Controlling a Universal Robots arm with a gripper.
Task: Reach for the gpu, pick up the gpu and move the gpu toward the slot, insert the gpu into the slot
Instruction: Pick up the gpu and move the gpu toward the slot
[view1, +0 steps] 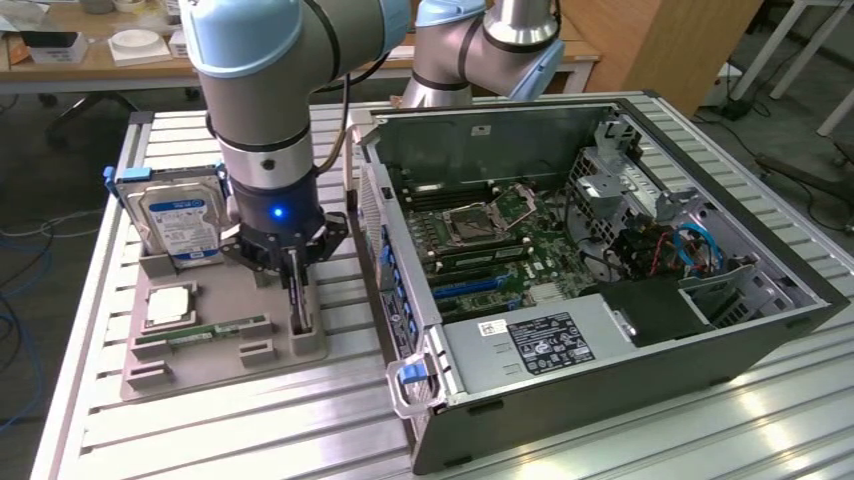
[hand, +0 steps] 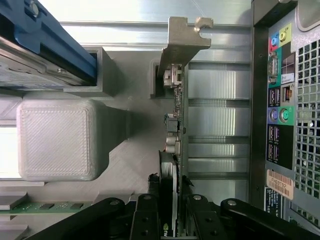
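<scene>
Left of exterior frame, grey holder tray (view1: 214, 362): hard drive (view1: 180, 225) upright, silver chip (view1: 171, 303), memory stick (view1: 220, 330) flat, gpu (view1: 303, 315) on edge at tray's right side — gripper (view1: 298, 280) jaws closed on it. Right — open computer case (view1: 747, 330): motherboard (view1: 494, 240), power supply (view1: 534, 345).

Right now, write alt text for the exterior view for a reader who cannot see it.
A robot arm's tool is closed on the top edge of the gpu, which stands on edge in a grey tray. The tray also holds a hard drive and a green memory stick; an open computer case lies to the exterior view's right.
</scene>
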